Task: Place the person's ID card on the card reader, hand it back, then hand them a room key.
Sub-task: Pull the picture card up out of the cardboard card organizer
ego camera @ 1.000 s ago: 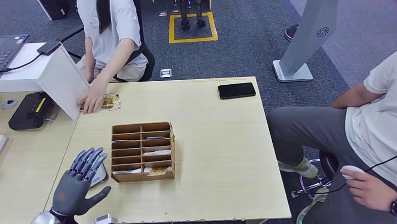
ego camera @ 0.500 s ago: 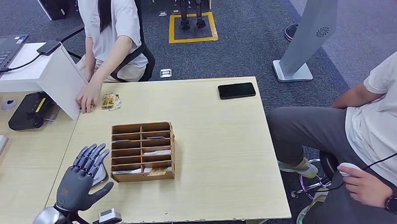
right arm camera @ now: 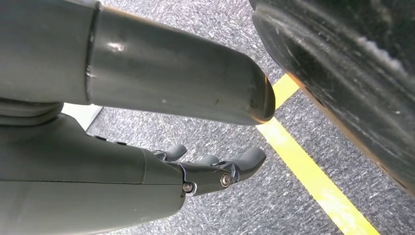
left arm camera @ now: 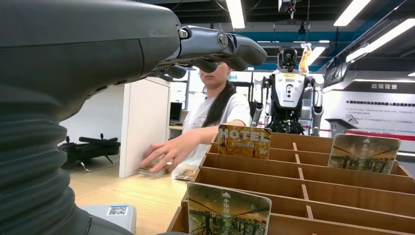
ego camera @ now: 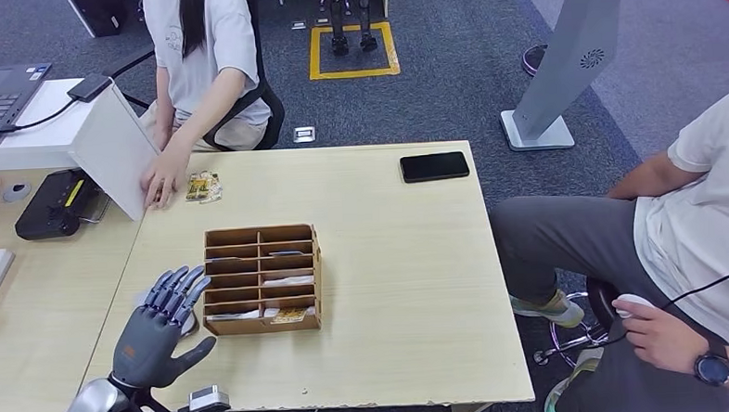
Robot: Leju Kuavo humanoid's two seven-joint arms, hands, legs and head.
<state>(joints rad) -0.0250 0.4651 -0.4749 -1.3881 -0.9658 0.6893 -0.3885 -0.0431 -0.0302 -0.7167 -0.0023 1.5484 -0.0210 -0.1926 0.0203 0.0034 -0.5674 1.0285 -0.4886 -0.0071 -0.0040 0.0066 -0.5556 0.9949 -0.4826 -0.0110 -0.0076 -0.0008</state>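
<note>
Your left hand (ego camera: 155, 328) is up over the near left part of the table (ego camera: 410, 260), fingers spread and nothing in it, just beside the wooden card rack (ego camera: 263, 279) holding the room key cards (left arm camera: 364, 152). The white card reader (ego camera: 189, 321) sits mostly hidden under that hand. More room key cards are lying at the far edge of the table, right next to the seated person's hand (ego camera: 163, 172). Your right hand (right arm camera: 215, 169) hangs over the carpet, fingers loose, holding nothing.
</note>
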